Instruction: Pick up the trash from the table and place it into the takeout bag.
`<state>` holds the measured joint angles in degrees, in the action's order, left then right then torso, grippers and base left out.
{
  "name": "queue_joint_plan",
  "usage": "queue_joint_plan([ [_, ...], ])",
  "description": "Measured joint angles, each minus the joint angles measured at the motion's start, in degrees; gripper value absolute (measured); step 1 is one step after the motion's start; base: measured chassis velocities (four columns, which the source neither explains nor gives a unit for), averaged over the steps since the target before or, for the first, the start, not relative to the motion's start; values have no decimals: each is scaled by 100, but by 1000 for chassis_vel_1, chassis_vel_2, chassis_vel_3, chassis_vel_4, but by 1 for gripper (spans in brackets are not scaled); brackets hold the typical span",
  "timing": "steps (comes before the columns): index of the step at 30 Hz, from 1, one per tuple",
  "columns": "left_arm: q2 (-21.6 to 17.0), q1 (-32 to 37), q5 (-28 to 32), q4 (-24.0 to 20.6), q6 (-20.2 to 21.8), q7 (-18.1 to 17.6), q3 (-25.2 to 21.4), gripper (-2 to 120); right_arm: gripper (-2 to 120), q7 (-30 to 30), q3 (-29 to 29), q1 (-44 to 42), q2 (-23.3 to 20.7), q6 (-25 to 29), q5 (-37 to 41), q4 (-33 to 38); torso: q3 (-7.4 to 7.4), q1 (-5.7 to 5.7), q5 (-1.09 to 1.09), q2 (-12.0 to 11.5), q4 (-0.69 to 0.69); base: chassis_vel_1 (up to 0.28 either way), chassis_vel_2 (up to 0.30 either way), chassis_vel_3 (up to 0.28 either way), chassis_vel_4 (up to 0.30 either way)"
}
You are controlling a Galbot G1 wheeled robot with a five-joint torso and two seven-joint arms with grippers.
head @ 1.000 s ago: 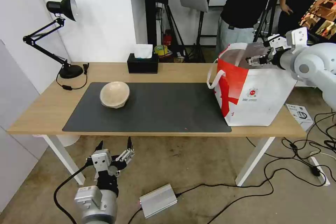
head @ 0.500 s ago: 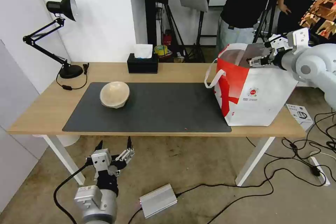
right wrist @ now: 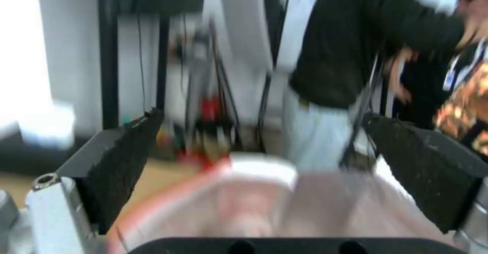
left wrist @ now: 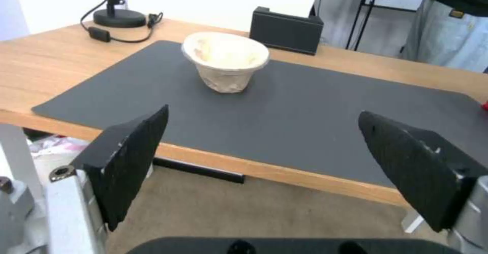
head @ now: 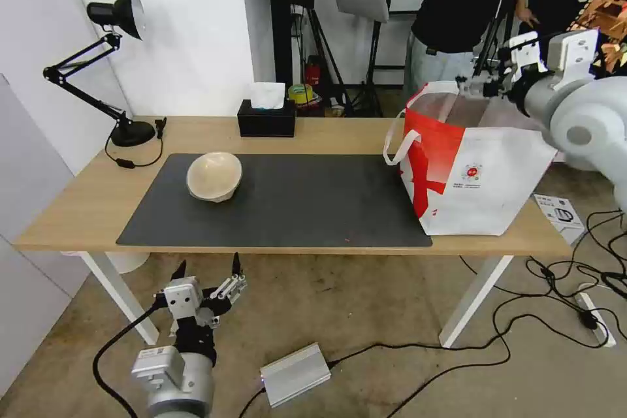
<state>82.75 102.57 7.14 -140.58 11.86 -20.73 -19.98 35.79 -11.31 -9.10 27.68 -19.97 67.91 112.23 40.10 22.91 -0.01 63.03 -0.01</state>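
Holding my right tool [head: 486, 85] just above the back rim of the takeout bag [head: 480, 173], I have its two dark pads spread wide with nothing between them; the right wrist view looks down past them at the bag's open mouth and foil lining. That height makes sense to me as a place over the bag from which a container could drop in without snagging the strap handles. What already lies inside I cannot tell.

The bag stands upright at the right end of the surface [head: 78, 199], one corner on the dark mat [head: 307, 202], its mouth gaping upward so anything can be lowered straight in.

The only trash I can see left out is the beige bowl [head: 214, 176], sitting open side up on the left part of the mat, well apart from the bag. My left tool [head: 208, 269] hangs low in front of the surface edge, a little above the level of the top, pads wide apart and empty, aimed towards that bowl. In its wrist view the bowl [left wrist: 225, 60] sits between the pads, farther off, so I judge this arm is the natural one to reach it.

The black tissue box [head: 266, 119] at the back edge is not trash and stays put.
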Motion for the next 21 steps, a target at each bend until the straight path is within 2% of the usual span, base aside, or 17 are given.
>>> queue_joint_plan([
  [4, 51, 50, -19, -23, -8, 0, -20, 100, 100, 423, 30, -508, 171, 1102, -601, 352, 0, 0, 0, 0, 1, 0, 0, 0, 0],
  [5, 51, 50, -19, -23, -8, 0, -20, 100, 100, 423, 30, -508, 171, 1102, -601, 352, 0, 0, 0, 0, 1, 0, 0, 0, 0],
  [10, 207, 198, -106, -92, -49, -37, -133, 100, 100, 708, 33, -1315, 624, 2395, -1987, 566, 0, 0, 0, 0, 2, 0, 0, 0, 0],
  [11, 207, 198, -106, -92, -49, -37, -133, 100, 100, 708, 33, -1315, 624, 2395, -1987, 566, 0, 0, 0, 0, 2, 0, 0, 0, 0],
  [14, 297, 273, -144, -158, -80, -49, -179, 100, 100, 782, 53, -1848, 885, 2908, -3022, 653, 0, 0, 1, 0, 3, 0, 0, 0, 0],
  [21, 338, 295, -186, -155, -98, -49, -162, 100, 100, 800, 127, -2548, 1000, 3001, -3332, 1086, 0, 0, 0, 0, 0, 0, 0, 0, 0],
])
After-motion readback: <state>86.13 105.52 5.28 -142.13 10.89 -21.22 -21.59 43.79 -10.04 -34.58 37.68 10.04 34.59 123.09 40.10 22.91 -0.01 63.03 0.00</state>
